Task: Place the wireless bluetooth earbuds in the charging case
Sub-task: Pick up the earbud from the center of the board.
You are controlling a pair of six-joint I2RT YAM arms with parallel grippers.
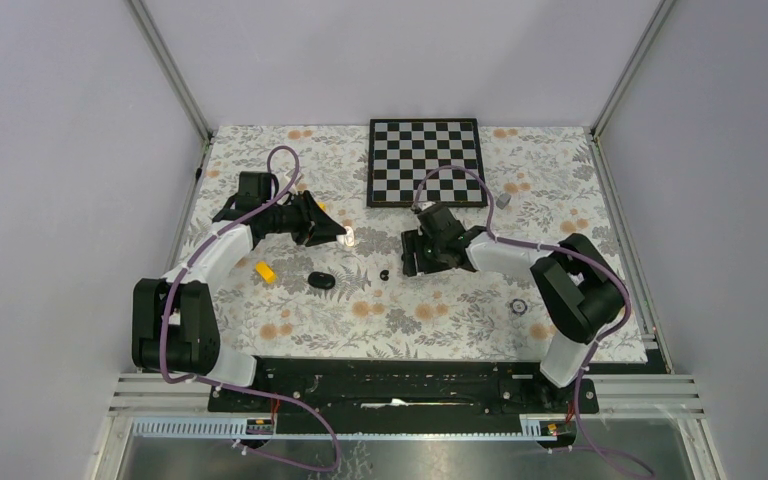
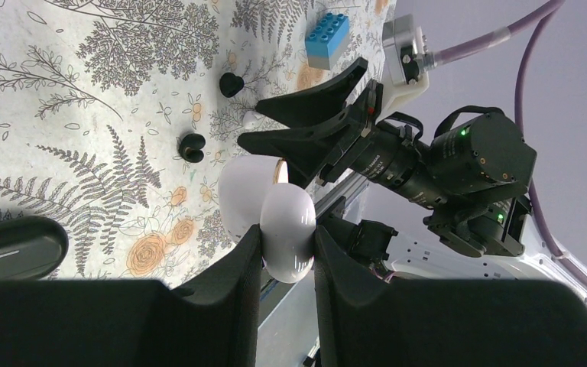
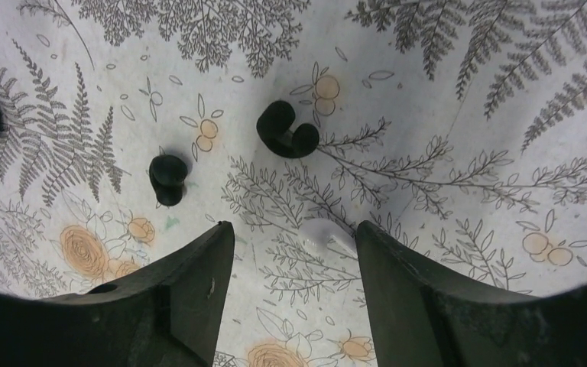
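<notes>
My left gripper (image 2: 287, 238) is shut on the white charging case (image 2: 279, 218), whose lid stands open, and holds it well above the cloth; in the top view the case (image 1: 349, 239) shows at the left gripper's (image 1: 338, 234) tip. My right gripper (image 3: 294, 233) is open and low over the cloth. A white earbud (image 3: 321, 233) lies between its jaws, close to the right finger. Two black earbuds (image 3: 287, 131) (image 3: 168, 177) lie just beyond its fingertips. They also show in the left wrist view (image 2: 231, 82) (image 2: 192, 145), beside the right gripper (image 2: 306, 126). The second white earbud is not visible.
A black charging case (image 1: 321, 280) lies shut left of centre towards the front of the cloth and also shows in the left wrist view (image 2: 15, 248). A yellow block (image 1: 264, 271) lies to its left. The chessboard (image 1: 425, 160) is at the back. A blue brick (image 1: 503, 199) and a small dark ring (image 1: 518, 305) lie to the right.
</notes>
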